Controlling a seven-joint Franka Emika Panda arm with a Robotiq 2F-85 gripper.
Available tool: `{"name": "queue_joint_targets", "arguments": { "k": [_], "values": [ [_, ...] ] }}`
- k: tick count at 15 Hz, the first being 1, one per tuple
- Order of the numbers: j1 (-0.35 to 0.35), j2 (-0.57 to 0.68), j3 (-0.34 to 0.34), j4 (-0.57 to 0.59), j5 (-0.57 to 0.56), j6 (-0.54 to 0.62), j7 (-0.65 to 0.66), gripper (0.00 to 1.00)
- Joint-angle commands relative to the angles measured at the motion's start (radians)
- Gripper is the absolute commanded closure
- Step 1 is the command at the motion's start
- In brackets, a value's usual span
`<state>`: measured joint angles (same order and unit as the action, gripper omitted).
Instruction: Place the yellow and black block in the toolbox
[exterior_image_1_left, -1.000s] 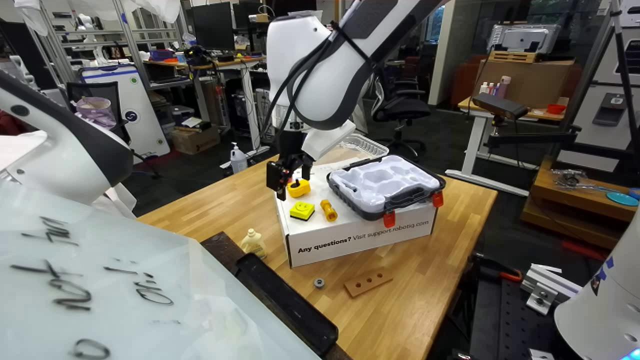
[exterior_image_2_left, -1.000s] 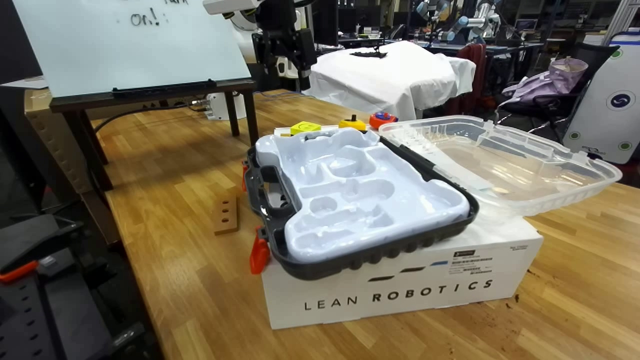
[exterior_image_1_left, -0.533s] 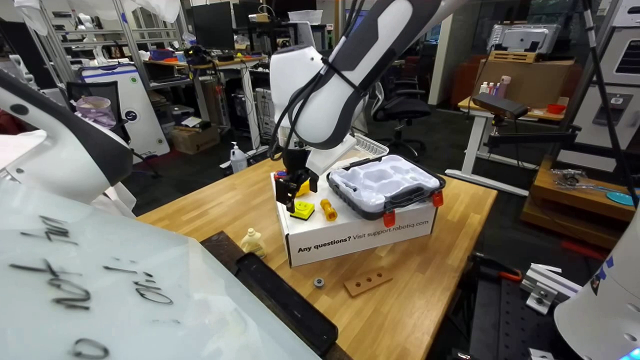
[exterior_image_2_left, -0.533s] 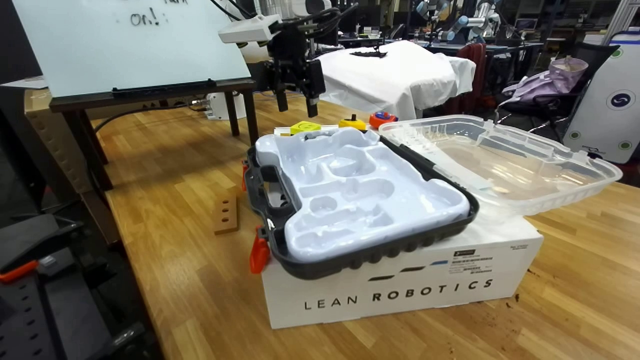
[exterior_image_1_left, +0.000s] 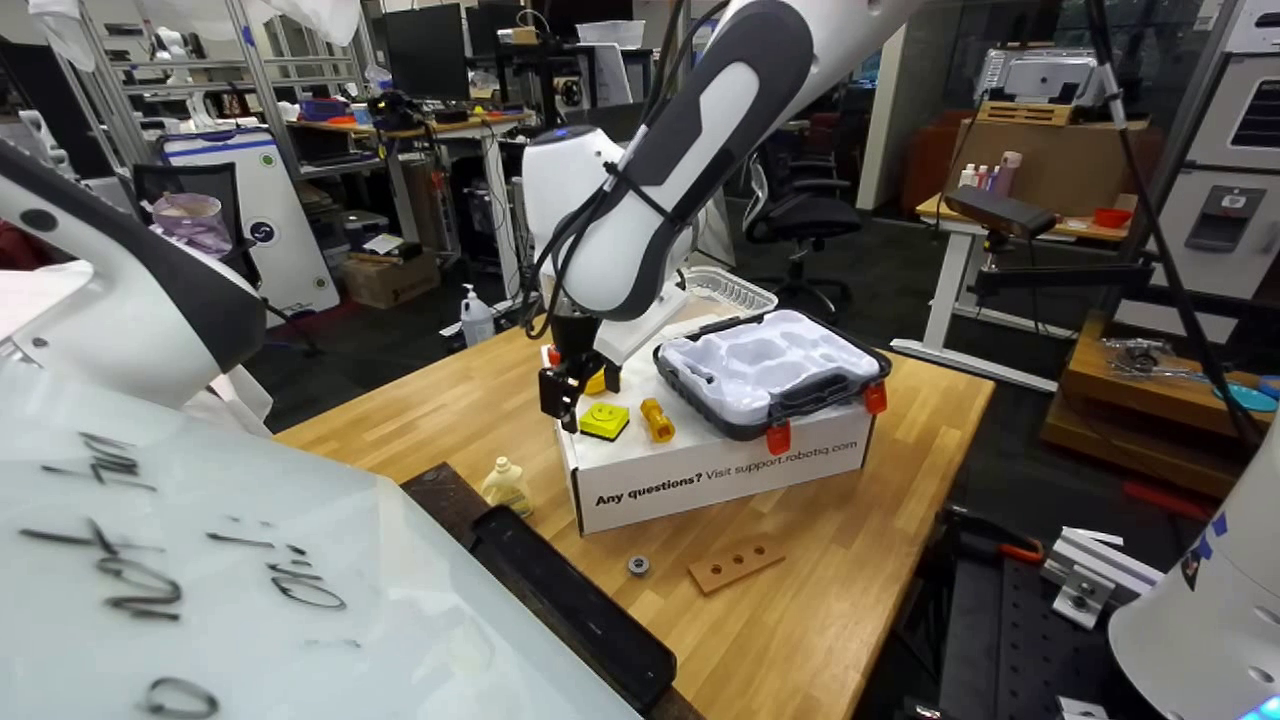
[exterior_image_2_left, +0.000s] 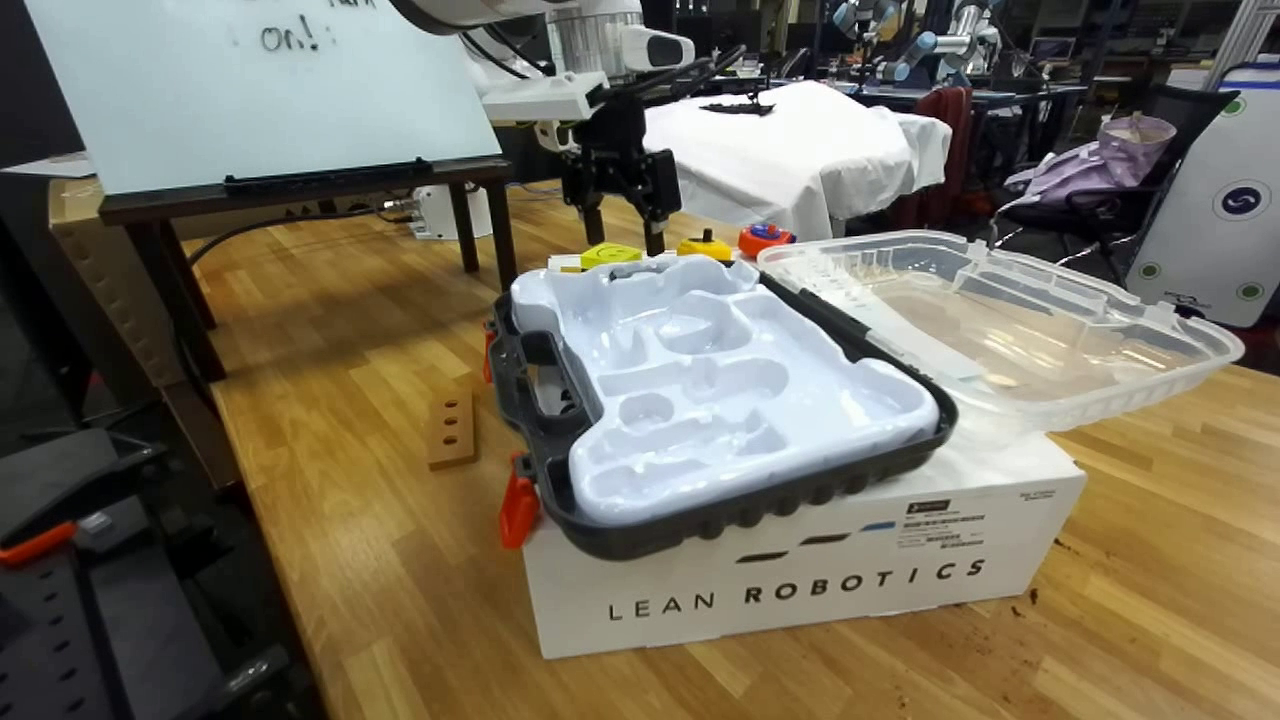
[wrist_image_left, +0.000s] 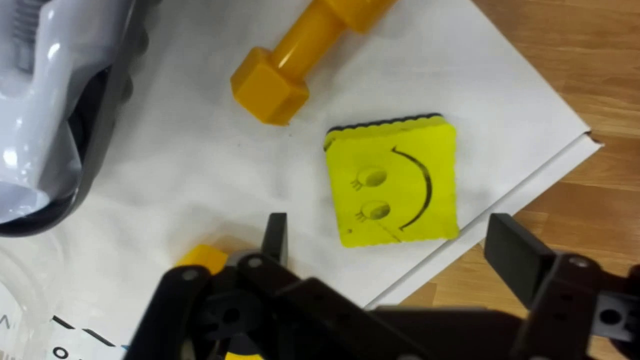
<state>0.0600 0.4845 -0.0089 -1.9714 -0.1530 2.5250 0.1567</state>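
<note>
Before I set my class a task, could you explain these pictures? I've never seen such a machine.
The machine is a robot arm with a black two-fingered claw. The wide pictures come from two cameras outside the robot; the close-up from one on its wrist. On a wooden table stands a white cardboard box bearing an open toolbox, a yellow and black block with a smiley face, a bolt-shaped yellow piece and another yellow piece. The claw is open near the block and holds nothing.

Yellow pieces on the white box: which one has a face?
The square block: black-bottomed, smiley on top. The bolt-shaped piece and black-knobbed piece show none.
</note>
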Motion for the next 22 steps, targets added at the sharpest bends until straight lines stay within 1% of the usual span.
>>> {"name": "queue_joint_targets", "arguments": {
  "k": [1, 8, 22],
  "values": [
    [0.01, 0.026, -0.005, 0.037, 0.009, -0.017, -0.027, 0.0],
    [0.012, 0.017, 0.005, 0.034, 0.022, -0.014, -0.036, 0.0],
    [-0.015, -0.027, 0.019, -0.033, 0.088, 0.002, -0.104, 0.0]
  ]
}}
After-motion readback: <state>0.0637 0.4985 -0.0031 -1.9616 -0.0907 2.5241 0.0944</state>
